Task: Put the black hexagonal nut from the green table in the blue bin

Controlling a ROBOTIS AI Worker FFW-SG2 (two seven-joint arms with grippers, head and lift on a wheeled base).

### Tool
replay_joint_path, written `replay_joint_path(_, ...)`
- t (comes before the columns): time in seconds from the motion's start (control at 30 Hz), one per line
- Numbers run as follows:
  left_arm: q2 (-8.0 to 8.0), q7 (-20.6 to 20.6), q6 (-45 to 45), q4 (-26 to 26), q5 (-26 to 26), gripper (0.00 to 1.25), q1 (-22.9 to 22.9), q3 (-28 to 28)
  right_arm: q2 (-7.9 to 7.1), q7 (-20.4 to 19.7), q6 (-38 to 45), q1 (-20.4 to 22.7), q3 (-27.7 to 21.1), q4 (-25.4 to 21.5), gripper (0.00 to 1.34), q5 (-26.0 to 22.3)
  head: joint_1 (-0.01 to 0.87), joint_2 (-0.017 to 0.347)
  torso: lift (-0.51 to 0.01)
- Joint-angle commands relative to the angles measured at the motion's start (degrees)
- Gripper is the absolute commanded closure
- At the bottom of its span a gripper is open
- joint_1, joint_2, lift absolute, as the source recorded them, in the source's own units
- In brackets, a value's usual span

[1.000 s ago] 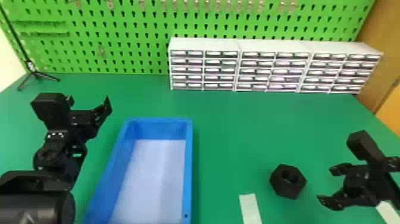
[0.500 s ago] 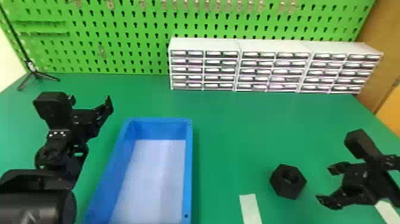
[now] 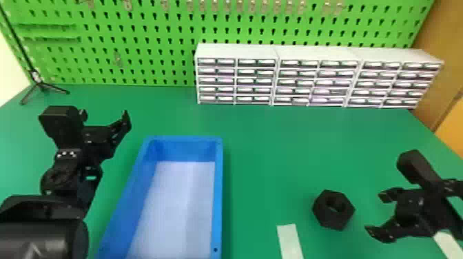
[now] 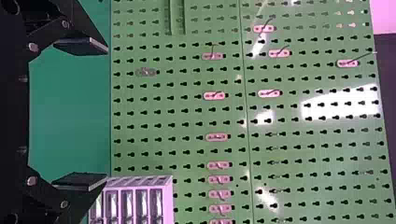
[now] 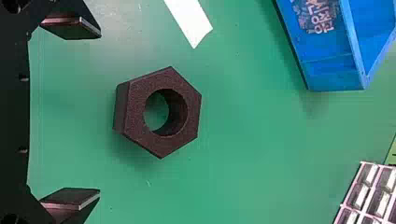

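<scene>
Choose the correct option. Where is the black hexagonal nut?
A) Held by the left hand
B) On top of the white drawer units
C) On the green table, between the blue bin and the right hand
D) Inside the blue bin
C: the nut lies on the green table, with the blue bin to its left and the right hand to its right.

The green table [image 3: 268,144] carries a blue bin [image 3: 219,193], long and open-topped, with a pale inner floor. To the bin's right, well apart from it, the black hexagonal nut [image 3: 325,218] lies flat, its hole facing up. Just beside the nut is a white strip [image 3: 290,242]; a second pale strip [image 3: 449,245] lies farther right. White drawer units [image 3: 310,79] stand side by side toward the back, and a thin black tripod [image 3: 41,85] stands at the far left.
</scene>
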Motion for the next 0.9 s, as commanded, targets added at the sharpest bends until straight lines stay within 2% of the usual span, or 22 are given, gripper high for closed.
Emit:
replay_joint_path(0.0,0.00,0.0,0.0,0.0,0.0,0.30,0.0,0.1,0.16,0.0,0.0,0.0,0.0,0.0,0.11,0.1,0.683,0.028,-0.096)
replay_joint_path(0.87,0.00,0.0,0.0,0.0,0.1,0.30,-0.1,0.1,0.33,0.1,0.1,-0.4,0.2,0.0,0.11,0.5,0.683,0.028,-0.096)
